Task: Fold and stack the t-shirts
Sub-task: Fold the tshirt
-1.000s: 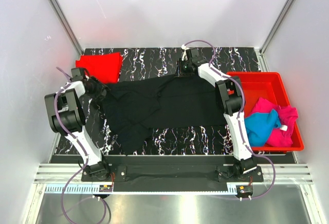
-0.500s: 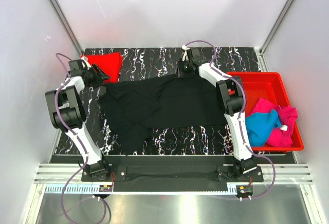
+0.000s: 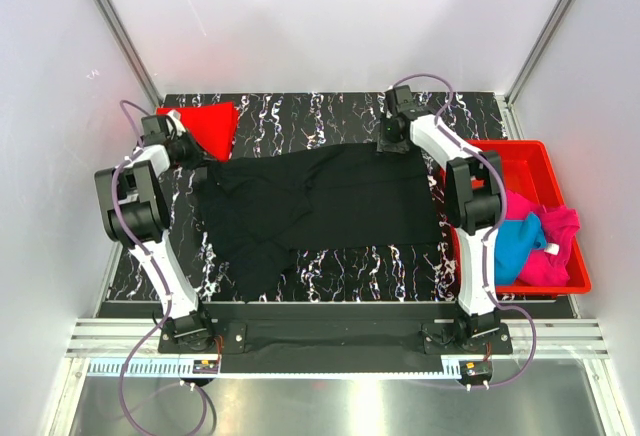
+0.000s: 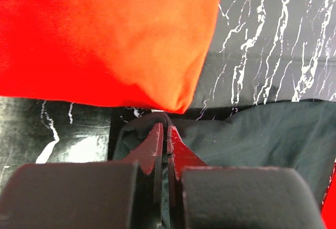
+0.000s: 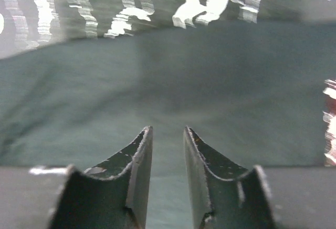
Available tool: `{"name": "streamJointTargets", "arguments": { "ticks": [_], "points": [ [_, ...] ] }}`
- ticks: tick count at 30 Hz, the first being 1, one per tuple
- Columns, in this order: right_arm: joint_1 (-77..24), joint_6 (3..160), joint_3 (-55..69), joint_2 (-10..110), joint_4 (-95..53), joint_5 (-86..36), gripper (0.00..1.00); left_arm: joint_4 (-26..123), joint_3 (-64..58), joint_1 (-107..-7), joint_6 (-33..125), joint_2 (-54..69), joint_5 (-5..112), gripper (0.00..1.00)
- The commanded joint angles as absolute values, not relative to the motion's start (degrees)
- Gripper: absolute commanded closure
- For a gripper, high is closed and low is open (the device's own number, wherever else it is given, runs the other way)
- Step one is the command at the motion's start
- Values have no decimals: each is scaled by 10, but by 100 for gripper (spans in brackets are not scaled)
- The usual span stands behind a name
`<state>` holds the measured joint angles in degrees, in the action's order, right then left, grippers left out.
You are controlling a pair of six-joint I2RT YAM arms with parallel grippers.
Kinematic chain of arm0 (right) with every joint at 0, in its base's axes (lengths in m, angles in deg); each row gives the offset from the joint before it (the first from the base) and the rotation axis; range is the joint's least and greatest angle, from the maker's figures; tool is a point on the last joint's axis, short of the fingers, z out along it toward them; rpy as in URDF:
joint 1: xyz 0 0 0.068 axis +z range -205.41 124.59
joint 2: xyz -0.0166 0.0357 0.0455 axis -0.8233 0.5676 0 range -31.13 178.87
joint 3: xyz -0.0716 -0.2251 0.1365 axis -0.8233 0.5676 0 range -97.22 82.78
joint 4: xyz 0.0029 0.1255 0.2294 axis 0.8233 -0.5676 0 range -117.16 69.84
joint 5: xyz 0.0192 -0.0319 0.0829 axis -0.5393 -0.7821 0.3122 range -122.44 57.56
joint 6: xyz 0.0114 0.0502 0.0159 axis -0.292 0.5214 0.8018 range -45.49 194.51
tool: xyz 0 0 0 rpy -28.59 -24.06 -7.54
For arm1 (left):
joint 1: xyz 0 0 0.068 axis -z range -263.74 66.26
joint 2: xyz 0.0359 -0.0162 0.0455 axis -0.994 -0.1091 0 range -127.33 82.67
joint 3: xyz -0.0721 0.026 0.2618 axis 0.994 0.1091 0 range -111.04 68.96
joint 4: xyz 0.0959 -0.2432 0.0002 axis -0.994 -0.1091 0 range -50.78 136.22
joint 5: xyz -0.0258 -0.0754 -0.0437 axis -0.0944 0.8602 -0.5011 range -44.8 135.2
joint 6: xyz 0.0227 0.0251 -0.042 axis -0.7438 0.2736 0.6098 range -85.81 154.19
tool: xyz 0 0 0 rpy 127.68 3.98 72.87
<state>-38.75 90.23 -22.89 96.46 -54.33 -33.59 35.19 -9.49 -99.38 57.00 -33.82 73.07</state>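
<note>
Two far corners of the black t-shirt [image 3: 320, 201] are what this step turns on. The shirt lies spread across the middle of the marbled desk [image 3: 300, 114], one sleeve trailing toward the near edge. The folded red t-shirt [image 3: 205, 124] sits at the far left corner, and the blue t-shirt [image 3: 510, 246] and magenta t-shirt [image 3: 555, 251] wait bunched in the red bin [image 3: 500, 146] on the right.

The left claw [image 4: 164, 129] is clenched on a small ridge of black cloth at the shirt's far left corner, just beside the red t-shirt's edge. The right claw [image 5: 167, 132] hangs released over the shirt's far right part, jaws parted with cloth below them and nothing between (whether the tips touch the fabric I cannot tell).

To fold well, the right claw should probably come down on the far hem and take a full bite before either arm lifts, so both corners rise level. The left pinch looks shallow, so a slow, even pull seems safer than a quick one. The left arm should also keep off the red t-shirt, or its finished fold may get dragged
</note>
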Motion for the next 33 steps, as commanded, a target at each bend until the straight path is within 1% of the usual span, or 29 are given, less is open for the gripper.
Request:
{"name": "streamJointTargets", "arguments": {
  "ticks": [1,2,6,12,15,18,22,28,33],
  "points": [
    [-398,893,-189,918,-558,-424,64,374,-127,-991,580,-333,738,100],
    [-401,892,-182,918,-546,-427,68,374,-128,-992,584,-332,734,100],
    [-414,893,-150,924,-529,-444,75,373,-134,-991,598,-327,729,100],
    [-423,894,-129,943,-526,-498,82,333,-190,-991,608,-346,712,100],
    [-425,903,-115,939,-529,-517,83,329,-206,-993,619,-350,699,100],
    [-426,911,-103,925,-527,-520,83,320,-225,-994,624,-360,689,100],
    [-426,918,-91,910,-517,-483,82,316,-242,-993,621,-368,682,100],
    [-426,921,-89,919,-514,-456,80,293,-288,-999,620,-387,670,100],
    [-426,924,-68,904,-488,-412,73,281,-326,-1008,637,-415,675,100]
  ]
}}
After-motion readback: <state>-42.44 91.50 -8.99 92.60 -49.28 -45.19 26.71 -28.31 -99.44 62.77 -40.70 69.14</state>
